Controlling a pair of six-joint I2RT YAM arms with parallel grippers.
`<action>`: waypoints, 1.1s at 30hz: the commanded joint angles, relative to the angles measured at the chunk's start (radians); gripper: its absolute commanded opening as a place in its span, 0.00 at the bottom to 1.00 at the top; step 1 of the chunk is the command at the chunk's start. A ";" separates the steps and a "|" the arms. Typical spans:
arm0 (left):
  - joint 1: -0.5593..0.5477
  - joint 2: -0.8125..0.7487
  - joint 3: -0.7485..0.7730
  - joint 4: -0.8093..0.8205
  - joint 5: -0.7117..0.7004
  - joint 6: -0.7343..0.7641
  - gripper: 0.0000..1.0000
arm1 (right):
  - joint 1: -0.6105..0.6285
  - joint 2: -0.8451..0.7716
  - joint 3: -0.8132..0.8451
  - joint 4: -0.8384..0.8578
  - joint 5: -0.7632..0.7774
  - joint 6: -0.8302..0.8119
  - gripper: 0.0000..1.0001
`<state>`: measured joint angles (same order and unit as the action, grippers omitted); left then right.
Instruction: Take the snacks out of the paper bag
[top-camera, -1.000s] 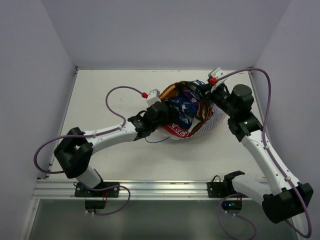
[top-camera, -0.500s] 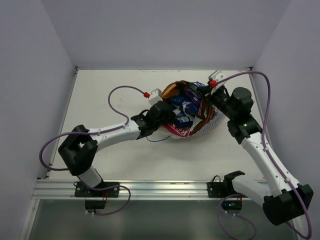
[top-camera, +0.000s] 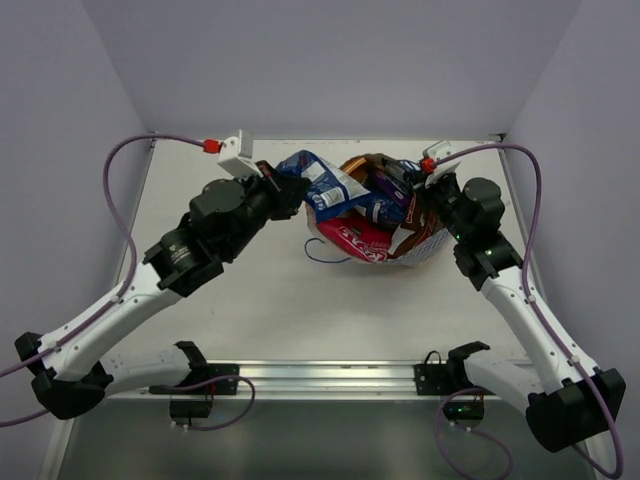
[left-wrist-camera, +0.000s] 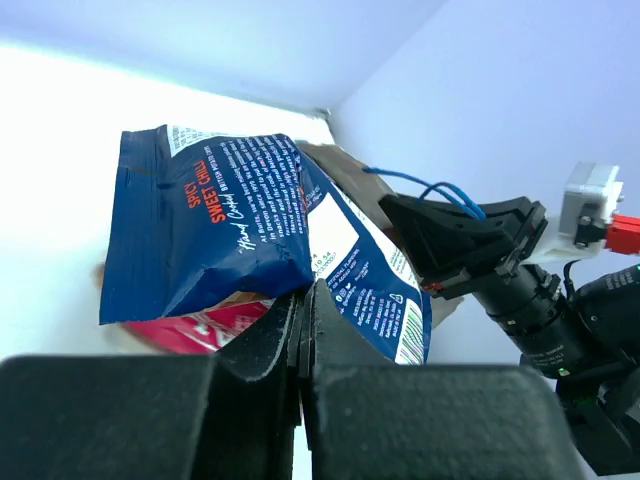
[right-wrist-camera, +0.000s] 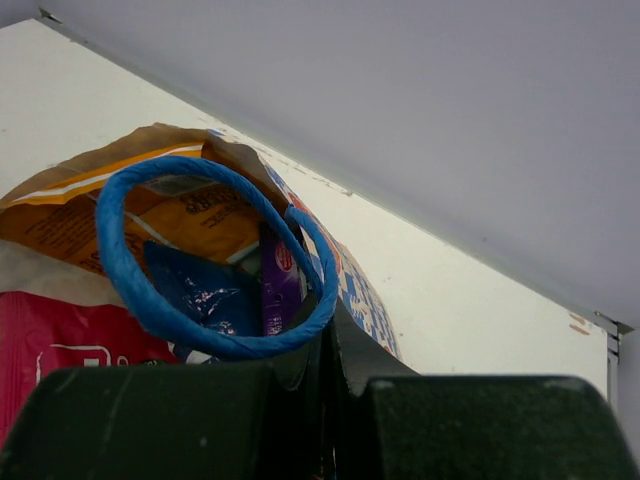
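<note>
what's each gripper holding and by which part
Left gripper pinches the dark blue snack packet by one edge; right gripper clamps the paper bag by its rim, beside the blue cord handle.

Overhead camera looks down; both close wrist cameras share the paper bag (top-camera: 430, 240).

The left arm (top-camera: 120, 310) reaches from the lower left to the top middle, its left claw (top-camera: 287, 190) pinched tight on a dark blue packet (top-camera: 322, 185). The right arm (top-camera: 520, 300) bends up from the lower right, right claw (top-camera: 412, 190) squeezed on the paper bag (top-camera: 428, 245) rim.
</note>
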<state>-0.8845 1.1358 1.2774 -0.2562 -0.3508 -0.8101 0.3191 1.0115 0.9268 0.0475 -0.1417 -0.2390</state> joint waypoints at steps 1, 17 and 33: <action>0.021 -0.082 0.046 -0.149 -0.098 0.158 0.00 | 0.001 -0.034 -0.008 0.038 0.077 -0.016 0.00; 0.714 0.076 -0.410 0.471 0.122 0.252 0.00 | 0.001 -0.042 0.003 0.022 0.007 -0.010 0.00; 0.831 0.075 -0.610 0.470 0.275 0.141 1.00 | 0.001 -0.025 0.010 -0.008 -0.045 0.000 0.00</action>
<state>-0.0536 1.3556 0.6170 0.3161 -0.1059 -0.6682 0.3187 0.9951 0.9249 0.0257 -0.1528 -0.2462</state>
